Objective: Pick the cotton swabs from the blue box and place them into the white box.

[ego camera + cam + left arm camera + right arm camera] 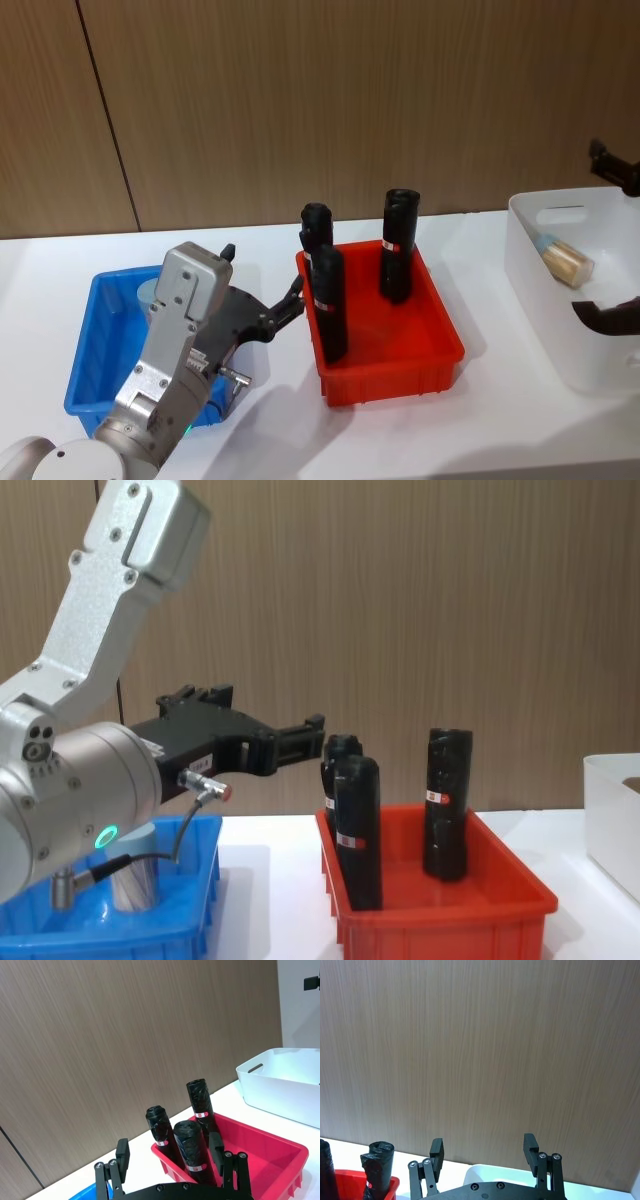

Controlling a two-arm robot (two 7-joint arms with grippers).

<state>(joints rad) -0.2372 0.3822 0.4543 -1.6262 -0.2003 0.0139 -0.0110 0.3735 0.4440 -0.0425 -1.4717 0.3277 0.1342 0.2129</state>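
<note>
At the left of the worktop (280,420) sits the blue box (92,340), and one jar of cotton swabs (132,875) stands upright in it with its pale lid up, so that jar looks like the one you are after now. Your left claw (262,283) hangs above the box's right-hand side with its fingers spread apart and nothing between them, pointing level toward the red bin (385,372) rather than down at the jar. To do this well, I would tip the wrist so the fingers face down, bring them back over the lid, and lower them to straddle the jar before closing; a grip on the clear body below the lid should hold better than one on the lid alone. Keep the cable near the wrist out of the box as you descend. Mind the three black rolls (330,302) standing in the red bin just beside the claw: a sideways sweep could topple the nearest one. Carry the jar high over them on the way across. At the far right, the white box (560,330) already holds one jar (562,258) lying on its side, and your right claw (485,1152) waits near that box with its fingers apart and empty.
</note>
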